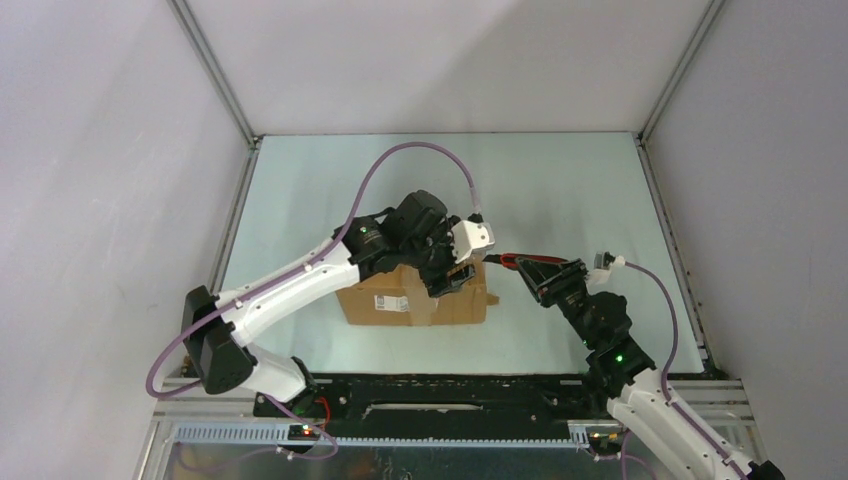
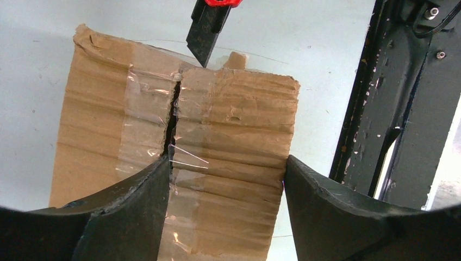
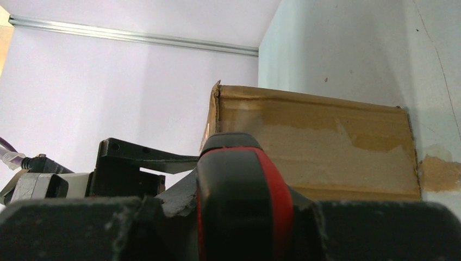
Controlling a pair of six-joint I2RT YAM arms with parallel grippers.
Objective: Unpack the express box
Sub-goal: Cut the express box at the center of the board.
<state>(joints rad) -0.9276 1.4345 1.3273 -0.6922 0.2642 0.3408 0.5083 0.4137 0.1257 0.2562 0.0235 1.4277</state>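
Note:
The express box, brown cardboard with a white label on its near side, lies mid-table. In the left wrist view its taped top is slit along the seam. My left gripper sits over the box's right part. Its fingers straddle the near half of the top, one at the seam and one at the outer edge, touching it. My right gripper is shut on the red-handled utility knife. The blade points at the seam's right end. The knife handle fills the right wrist view, with the box end behind.
The black base rail runs along the table's near edge, close to the box; it shows in the left wrist view. White walls with metal frame bars enclose the table on the left, back and right.

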